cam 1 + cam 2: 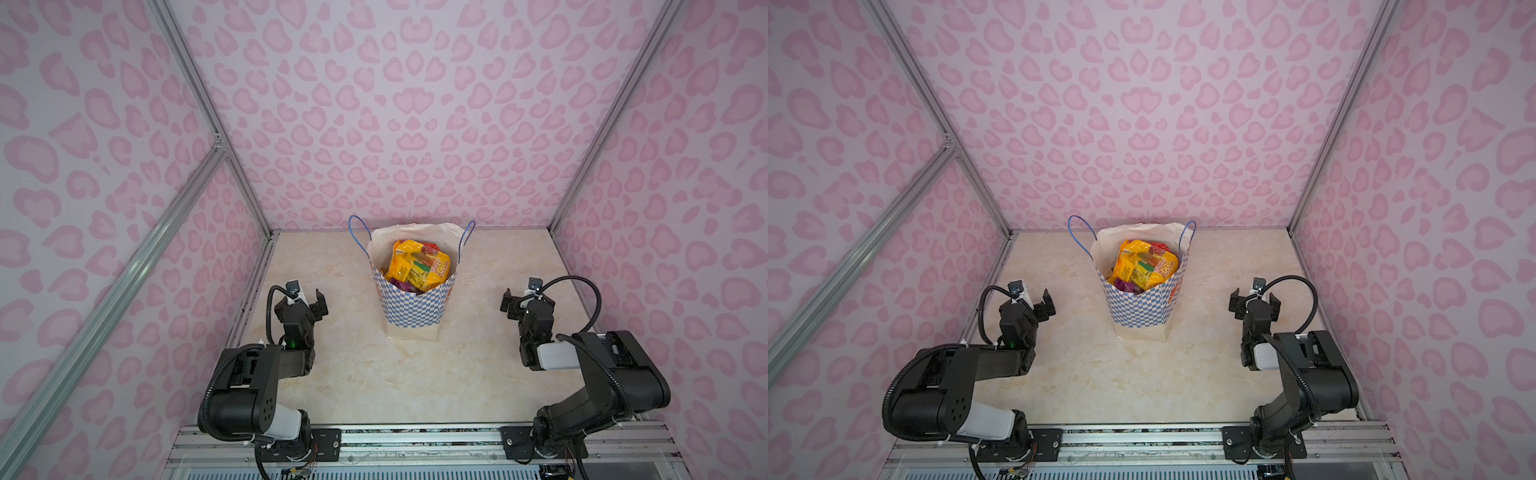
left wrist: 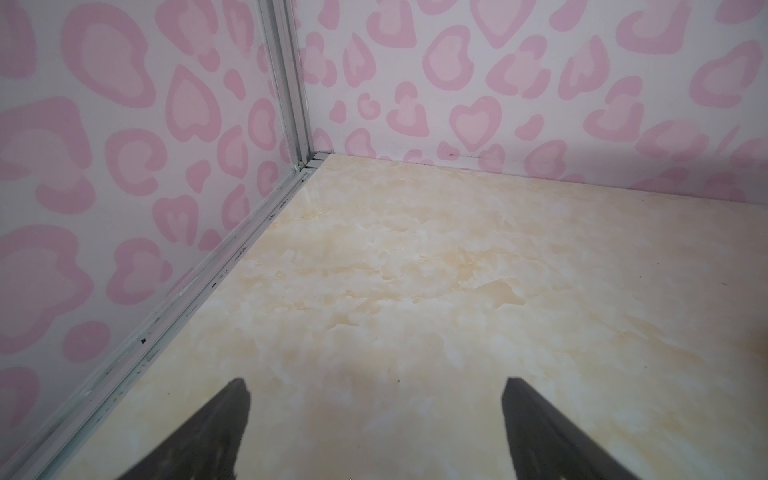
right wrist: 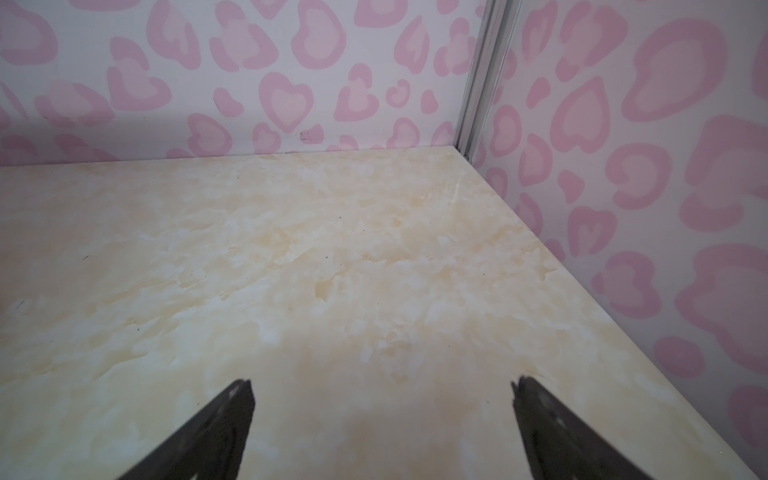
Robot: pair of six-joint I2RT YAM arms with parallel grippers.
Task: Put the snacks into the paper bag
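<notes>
Inside the cream, blue-checkered paper bag (image 1: 409, 309) lay the crinkly yellow-orange snack packets (image 1: 419, 264); flanking it, the left gripper (image 1: 305, 297) and right gripper (image 1: 527, 298) gaped empty. A stray swing could topple it.

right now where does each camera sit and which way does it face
Top views: high above the base rail, looking down and forward at the paper bag of snacks on the table; left gripper and right gripper show, open.
Left wrist: low over the table, facing the rear left corner; its spread fingertips show.
Right wrist: likewise, facing the rear right corner; spread fingertips show.
Shared: wrist views see only table and wall, no bag.
</notes>
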